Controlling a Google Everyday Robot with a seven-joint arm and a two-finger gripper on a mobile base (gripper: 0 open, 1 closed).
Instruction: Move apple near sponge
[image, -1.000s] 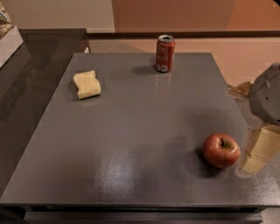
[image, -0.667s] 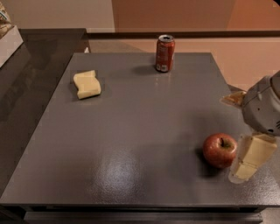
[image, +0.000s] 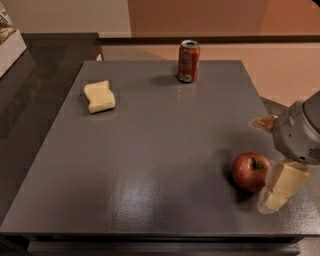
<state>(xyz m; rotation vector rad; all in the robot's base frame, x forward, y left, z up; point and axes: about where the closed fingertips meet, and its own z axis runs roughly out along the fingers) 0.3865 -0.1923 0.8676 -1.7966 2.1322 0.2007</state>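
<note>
The red apple (image: 249, 171) with yellowish patches and a short stem sits on the grey table (image: 150, 165) near its front right corner. The pale yellow sponge (image: 99, 96) lies at the far left of the table, well apart from the apple. My gripper (image: 270, 159) reaches in from the right edge, just right of the apple. It is open and holds nothing. One pale yellow finger (image: 281, 186) hangs low beside the apple's right side. The other fingertip (image: 263, 122) is farther back, above and right of the apple.
A red soda can (image: 188, 61) stands upright at the table's far edge, right of centre. A dark counter (image: 30, 90) adjoins the table on the left. The table's right edge runs just beyond the apple.
My gripper has moved down and a little closer to the apple. The apple, sponge and can have not moved.
</note>
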